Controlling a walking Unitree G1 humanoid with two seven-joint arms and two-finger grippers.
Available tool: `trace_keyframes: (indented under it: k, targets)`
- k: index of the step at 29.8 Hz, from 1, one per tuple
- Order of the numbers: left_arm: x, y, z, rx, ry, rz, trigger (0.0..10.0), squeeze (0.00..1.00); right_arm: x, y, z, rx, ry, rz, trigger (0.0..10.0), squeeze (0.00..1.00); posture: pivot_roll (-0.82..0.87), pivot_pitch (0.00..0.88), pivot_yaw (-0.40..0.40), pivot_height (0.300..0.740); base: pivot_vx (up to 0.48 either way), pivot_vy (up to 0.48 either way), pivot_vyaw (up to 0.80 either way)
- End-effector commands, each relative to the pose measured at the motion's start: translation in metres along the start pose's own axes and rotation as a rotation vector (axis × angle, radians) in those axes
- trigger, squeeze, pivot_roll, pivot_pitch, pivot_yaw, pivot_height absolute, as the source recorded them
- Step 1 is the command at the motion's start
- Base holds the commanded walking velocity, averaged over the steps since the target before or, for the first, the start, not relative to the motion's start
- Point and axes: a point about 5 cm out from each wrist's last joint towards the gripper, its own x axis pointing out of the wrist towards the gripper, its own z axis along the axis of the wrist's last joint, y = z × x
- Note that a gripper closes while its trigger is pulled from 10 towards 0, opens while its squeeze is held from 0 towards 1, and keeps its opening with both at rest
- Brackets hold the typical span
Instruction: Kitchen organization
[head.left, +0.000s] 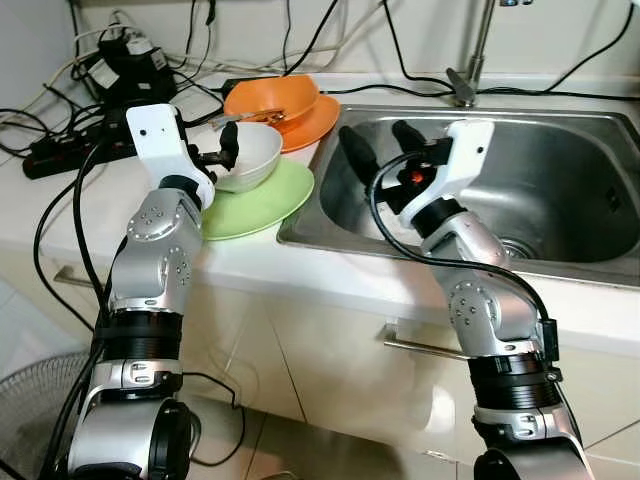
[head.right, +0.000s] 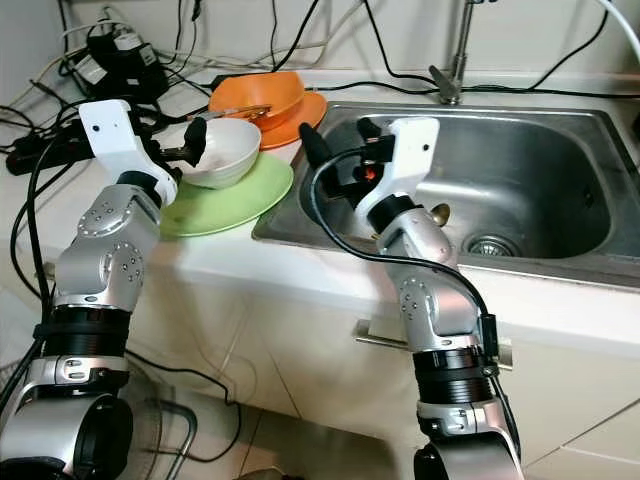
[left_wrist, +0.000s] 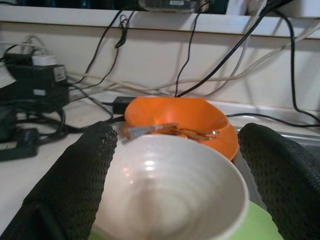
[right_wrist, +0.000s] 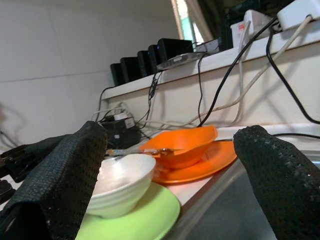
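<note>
A white bowl (head.left: 250, 155) sits on a light green plate (head.left: 268, 200) on the counter, left of the sink. Behind it an orange bowl (head.left: 275, 98) rests on an orange plate (head.left: 315, 125), with a metal utensil (left_wrist: 150, 130) lying across it. My left gripper (head.left: 215, 150) is open at the white bowl's near side. In the left wrist view its fingers (left_wrist: 75, 185) stand wide on either side of the bowl (left_wrist: 170, 190). My right gripper (head.left: 385, 145) is open and holds nothing, hovering over the left part of the steel sink (head.left: 570, 190) and pointing toward the dishes.
Power strips, adapters and tangled black cables (head.left: 90, 120) crowd the counter's back left. A faucet (head.left: 470, 60) stands behind the sink, whose drain (head.right: 492, 245) is at its bottom. Cabinet fronts with a metal handle (head.left: 420, 345) lie below. A fan grille (head.left: 30, 400) is on the floor at the left.
</note>
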Motion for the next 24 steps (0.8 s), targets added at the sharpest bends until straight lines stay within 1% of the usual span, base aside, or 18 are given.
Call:
trace_keyframes:
  k: [1,4,7,12,18,24]
  targets:
    - [0.001,0.007,0.001,0.008,0.005,0.024,10.0,0.0,0.002,0.006,0.002,-0.009,-0.011,0.013,10.0,0.43,-0.08,0.0,0.157,0.74,0.0,0.48,-0.59]
    - [0.001,0.007,0.0,0.014,0.009,0.022,10.0,0.0,0.002,0.005,0.002,-0.013,-0.013,0.008,10.0,0.43,-0.08,0.0,0.158,0.74,0.0,0.34,-0.58]
    - [0.001,0.006,-0.001,0.016,0.013,0.018,10.0,0.0,0.002,0.003,0.003,-0.015,-0.015,-0.007,10.0,0.43,-0.08,0.0,0.157,0.74,0.0,0.0,-0.72]
    - [0.0,0.004,-0.003,0.013,0.017,0.013,10.0,0.0,0.0,0.002,0.004,-0.017,-0.021,-0.014,10.0,0.42,-0.09,0.0,0.155,0.74,0.0,0.0,0.0]
    - [-0.001,-0.003,-0.006,0.005,0.008,-0.011,10.0,0.0,0.0,0.0,0.006,-0.03,-0.026,-0.019,10.0,0.43,-0.1,0.0,0.148,0.74,0.0,0.0,0.0]
    - [-0.001,-0.006,-0.007,0.008,0.004,-0.006,10.0,0.0,0.0,0.0,0.007,-0.04,-0.026,-0.024,10.0,0.44,-0.1,0.0,0.149,0.74,0.0,0.0,0.0]
